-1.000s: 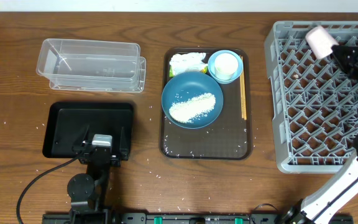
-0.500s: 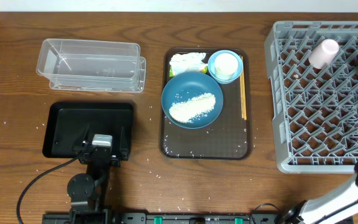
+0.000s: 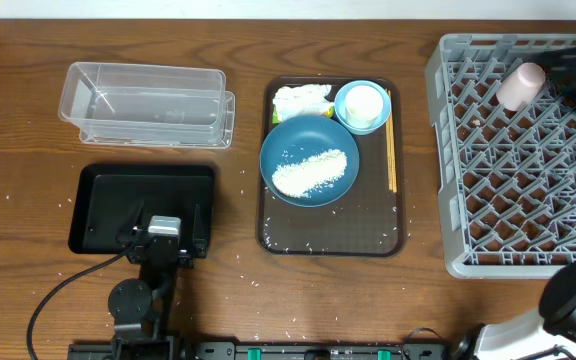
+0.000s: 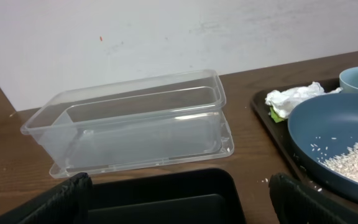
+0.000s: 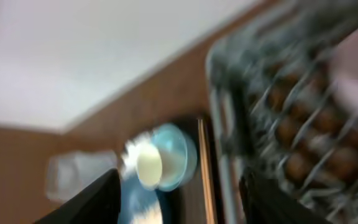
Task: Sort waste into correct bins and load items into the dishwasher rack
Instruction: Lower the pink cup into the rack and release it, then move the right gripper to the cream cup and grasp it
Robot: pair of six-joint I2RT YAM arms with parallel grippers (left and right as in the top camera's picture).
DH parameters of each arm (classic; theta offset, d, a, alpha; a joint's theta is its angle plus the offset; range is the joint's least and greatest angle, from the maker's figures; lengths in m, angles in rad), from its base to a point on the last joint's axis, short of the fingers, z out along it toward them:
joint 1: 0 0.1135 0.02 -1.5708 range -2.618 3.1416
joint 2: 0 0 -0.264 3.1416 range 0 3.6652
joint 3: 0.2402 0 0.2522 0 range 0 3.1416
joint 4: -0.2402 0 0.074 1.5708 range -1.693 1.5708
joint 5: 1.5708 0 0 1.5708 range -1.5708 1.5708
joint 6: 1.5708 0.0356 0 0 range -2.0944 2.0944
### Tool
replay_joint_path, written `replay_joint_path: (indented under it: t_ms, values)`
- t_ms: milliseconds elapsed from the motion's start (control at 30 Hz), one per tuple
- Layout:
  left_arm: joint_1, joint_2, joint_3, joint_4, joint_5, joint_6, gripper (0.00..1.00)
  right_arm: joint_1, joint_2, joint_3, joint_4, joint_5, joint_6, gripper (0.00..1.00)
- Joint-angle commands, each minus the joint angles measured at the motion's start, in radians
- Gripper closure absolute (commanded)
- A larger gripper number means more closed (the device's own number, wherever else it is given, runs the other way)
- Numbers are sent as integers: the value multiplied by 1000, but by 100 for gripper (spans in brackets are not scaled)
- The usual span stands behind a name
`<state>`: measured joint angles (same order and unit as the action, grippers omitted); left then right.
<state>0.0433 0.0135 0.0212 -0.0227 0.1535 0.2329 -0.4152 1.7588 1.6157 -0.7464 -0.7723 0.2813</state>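
Small pink cup (image 3: 521, 85) lying tilted among the pegs of the square light grey plastic lattice rack (image 3: 440, 150), near its far edge.
We see the right end effector (image 3: 568, 70) as a dark shape beside the cup, partly cut off. Its wrist view is badly blurred, yet the fingers stand apart, grasping nothing. The left end effector (image 4: 179, 196) gapes wide, released, over the shallow glossy black plastic tray (image 3: 103, 205). Only its finger stubs show.
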Motion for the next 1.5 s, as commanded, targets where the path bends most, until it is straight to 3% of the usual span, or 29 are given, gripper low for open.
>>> replay_joint_path:
  t_ms: [0,167,300,433,600,833,900,1133,1200,1333,1467]
  values:
    - [1,-1,-17,-33,14,2,7,220,-2,2,-67,362,-65,42]
    - [1,-1,-17,-33,14,2,7,514,7,2,-57,765,5,39]
    - [1,-1,-17,-33,14,2,7,707,34,2,29,885,21,56]
    - [1,-1,-17,-33,14,2,7,804,93,19,39,874,27,39]
    - [1,-1,-17,-33,14,2,7,809,212,184,-137,747,43,35]
    - [1,-1,-17,-33,14,2,7,778,433,635,-504,738,-45,30]
    - [1,-1,-17,-33,14,2,7,773,482,719,-554,754,-47,34]
    - [1,-1,-17,-33,14,2,7,782,565,731,-501,772,-20,33]
    - [1,-1,-17,-33,14,2,7,783,587,731,-502,816,21,41]
    - [1,-1,-17,-33,14,2,7,784,631,731,-491,870,44,44]
    - [1,-1,-17,-33,14,2,7,789,657,731,-486,869,48,53]
